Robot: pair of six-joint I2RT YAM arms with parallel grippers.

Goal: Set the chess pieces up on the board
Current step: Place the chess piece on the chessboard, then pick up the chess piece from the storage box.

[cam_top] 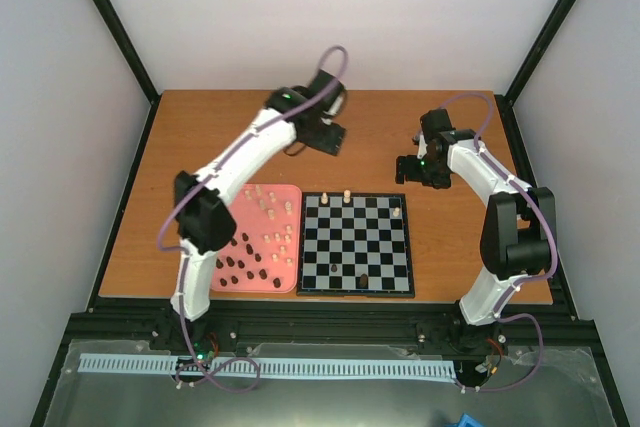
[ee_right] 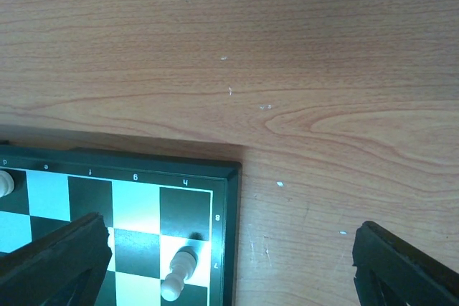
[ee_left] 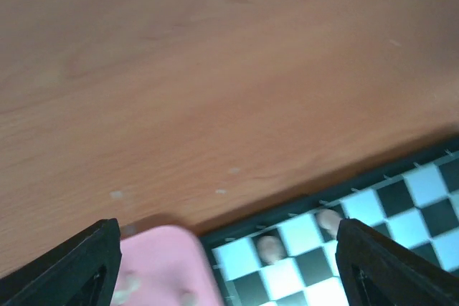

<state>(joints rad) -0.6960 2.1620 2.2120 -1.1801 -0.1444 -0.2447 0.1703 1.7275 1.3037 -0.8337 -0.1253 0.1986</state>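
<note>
The board (cam_top: 355, 244) lies in the middle of the table, with three cream chess pieces along its far side, two of them (cam_top: 347, 195) in the far row, and two dark ones (cam_top: 333, 268) near the front. My left gripper (cam_top: 328, 135) hangs open and empty above the table beyond the board's far-left corner. Its wrist view is blurred; its fingers (ee_left: 387, 263) frame two cream pieces (ee_left: 270, 249) on the board (ee_left: 380, 206). My right gripper (cam_top: 408, 169) is open and empty beyond the far-right corner. A cream pawn (ee_right: 179, 274) stands on the board's edge column (ee_right: 179, 209).
A pink tray (cam_top: 285, 282) lies left of the board, with several cream pieces at its back and several dark ones (cam_top: 240, 262) at its front. Its corner (ee_left: 168, 263) shows in the left wrist view. Bare wooden table (ee_right: 287, 48) stretches beyond the board.
</note>
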